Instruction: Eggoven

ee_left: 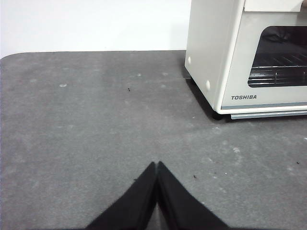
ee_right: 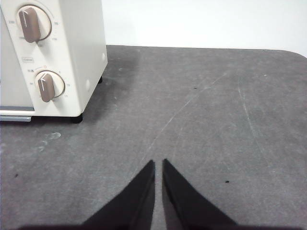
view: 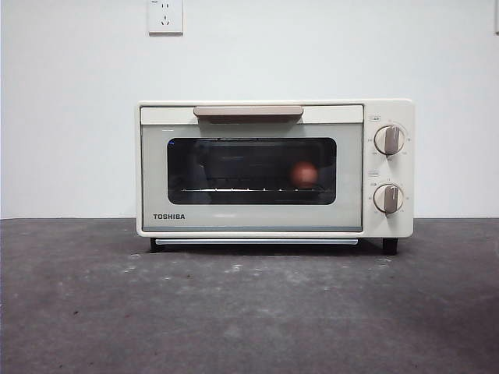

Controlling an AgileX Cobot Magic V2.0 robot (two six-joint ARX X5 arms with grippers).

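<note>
Toaster oven stands mid-frame in the front view on the grey table, door closed, and the reddish egg seems to rest on the rack at the right of its dim window. Left pincer and right pincer hover over bare table at either side, jaws pressed nearly together, holding nothing.

Only the jaws of the two arms are seen. The left gripper is formed of two matte black jaws, broad at the base and tapered to sharp points. The right gripper is shaped alike, equally black and unmarked.
</note>
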